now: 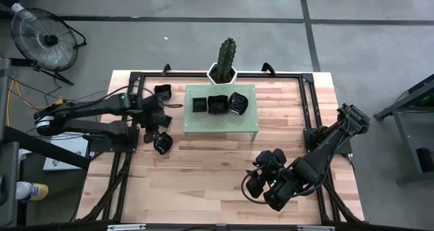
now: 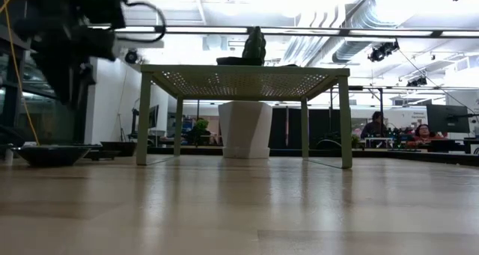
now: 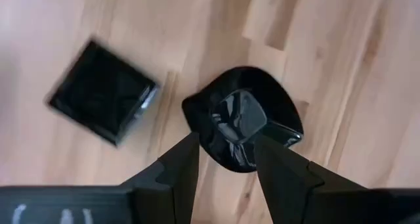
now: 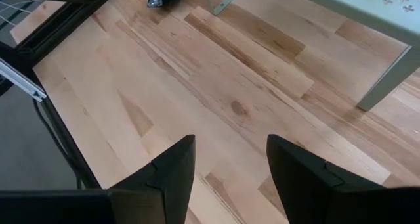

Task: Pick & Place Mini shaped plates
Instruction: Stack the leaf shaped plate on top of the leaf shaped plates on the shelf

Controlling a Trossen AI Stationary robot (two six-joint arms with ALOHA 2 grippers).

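Observation:
Three black mini shaped plates [image 1: 217, 104] sit on the pale green perforated stand [image 1: 247, 126]. Two more rest on the wooden table left of it: one near the stand's far left corner [image 1: 163, 91], and a wavy-edged one [image 1: 163, 144] nearer the front. My left gripper [image 3: 226, 161] hangs open above the wavy-edged plate [image 3: 244, 122], a finger on either side and clear of it. A square plate [image 3: 102, 92] lies beside that one. My right gripper [image 4: 230, 161] waits open over bare wood at the front right [image 1: 261, 173].
A cactus in a white pot [image 1: 224, 61] stands behind the stand at the table's far edge. A black frame [image 1: 308, 109] runs round the table top. The stand's legs [image 2: 142, 117] leave a gap beneath it. Bare wood [image 1: 203, 183] lies in front of the stand.

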